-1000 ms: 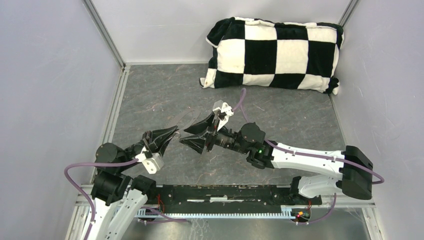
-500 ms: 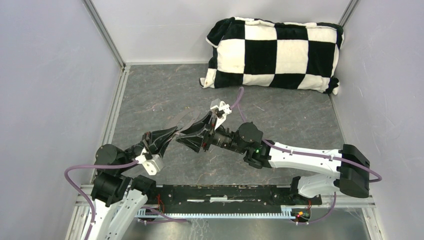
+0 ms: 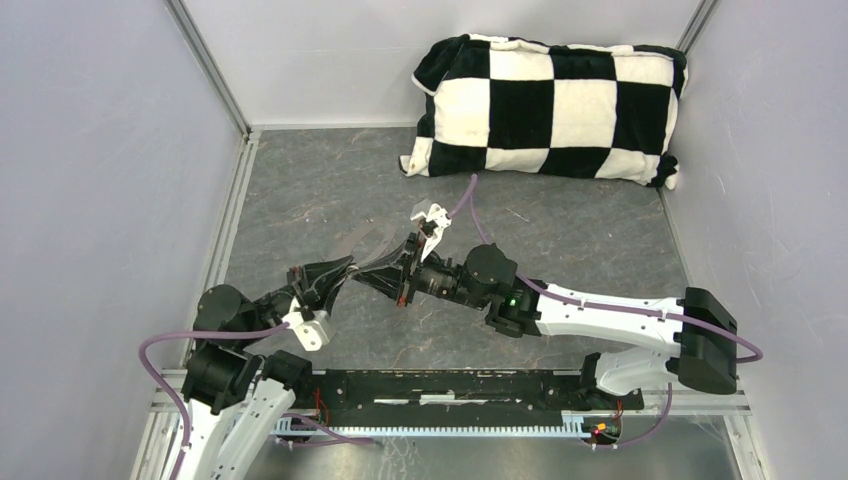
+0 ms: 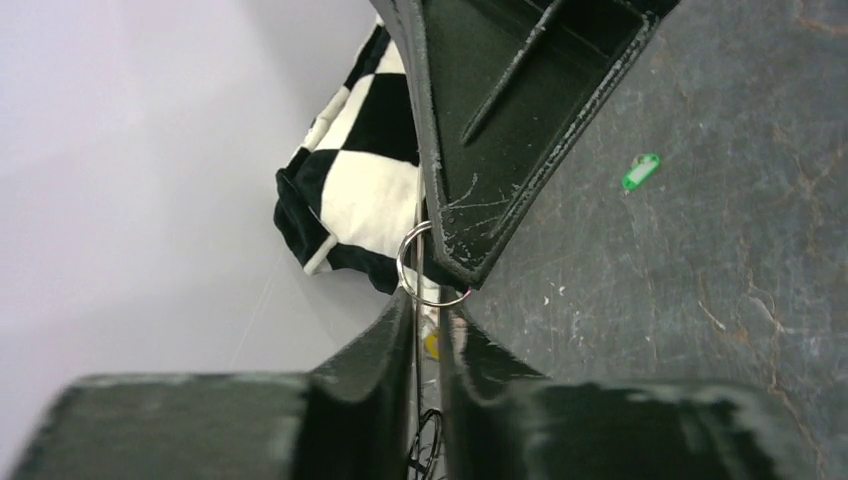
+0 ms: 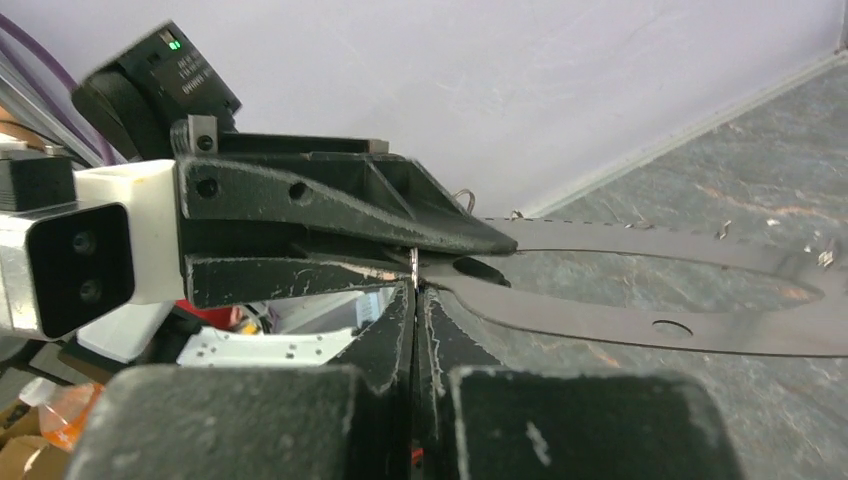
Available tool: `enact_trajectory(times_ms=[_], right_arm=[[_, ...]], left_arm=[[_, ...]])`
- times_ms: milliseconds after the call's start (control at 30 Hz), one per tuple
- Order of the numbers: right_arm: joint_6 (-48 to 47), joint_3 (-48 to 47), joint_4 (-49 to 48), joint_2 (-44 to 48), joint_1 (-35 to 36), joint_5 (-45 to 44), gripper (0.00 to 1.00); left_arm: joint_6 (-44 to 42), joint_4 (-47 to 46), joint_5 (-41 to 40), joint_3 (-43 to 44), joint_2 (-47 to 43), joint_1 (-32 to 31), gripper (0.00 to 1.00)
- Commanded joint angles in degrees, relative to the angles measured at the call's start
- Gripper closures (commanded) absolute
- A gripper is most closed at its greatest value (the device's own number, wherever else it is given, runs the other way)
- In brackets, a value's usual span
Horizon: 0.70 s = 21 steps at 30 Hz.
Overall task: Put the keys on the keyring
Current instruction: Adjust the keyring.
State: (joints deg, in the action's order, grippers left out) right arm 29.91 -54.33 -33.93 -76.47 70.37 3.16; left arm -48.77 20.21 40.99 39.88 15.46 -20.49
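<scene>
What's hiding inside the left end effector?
A thin silver ring sticks out at the tip of the left end effector, and a yellow bit peeks through the gap lower down. The fingers cover the rest, so I cannot tell whether that yellow is a key.

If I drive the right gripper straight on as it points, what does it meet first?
The left gripper, almost tip to tip with it; a small metal ring sits between them, depth unclear.
</scene>
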Motion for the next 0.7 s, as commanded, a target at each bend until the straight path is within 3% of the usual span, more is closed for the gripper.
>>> enact_trajectory(times_ms=[0, 100, 233, 367, 667], right_arm=[[-2.3, -2.8, 5.8, 3.0, 0.0, -0.3, 1.0], [-5.6, -5.0, 13.9, 4.0, -0.1, 2.0, 1.0], [-11.4, -11.0, 26.7, 4.1, -1.2, 7.2, 1.0], [-18.5, -20.5, 41.4, 1.3, -2.5, 13.2, 1.0], [-34.0, -32.2, 59.2, -2.4, -2.9, 22.1, 1.0]], left_arm=[[-4.8, 5.4, 2.2, 0.6, -0.3, -0.1, 0.72], [-5.1, 11.5, 4.8, 2.6, 0.5, -0.1, 0.53], [-4.2, 22.1, 11.6, 6.7, 2.6, 0.0, 0.4], [-3.3, 31.3, 18.7, 11.2, 6.1, -0.1, 0.38], [11.0, 31.9, 24.9, 18.4, 11.8, -0.1, 0.35]])
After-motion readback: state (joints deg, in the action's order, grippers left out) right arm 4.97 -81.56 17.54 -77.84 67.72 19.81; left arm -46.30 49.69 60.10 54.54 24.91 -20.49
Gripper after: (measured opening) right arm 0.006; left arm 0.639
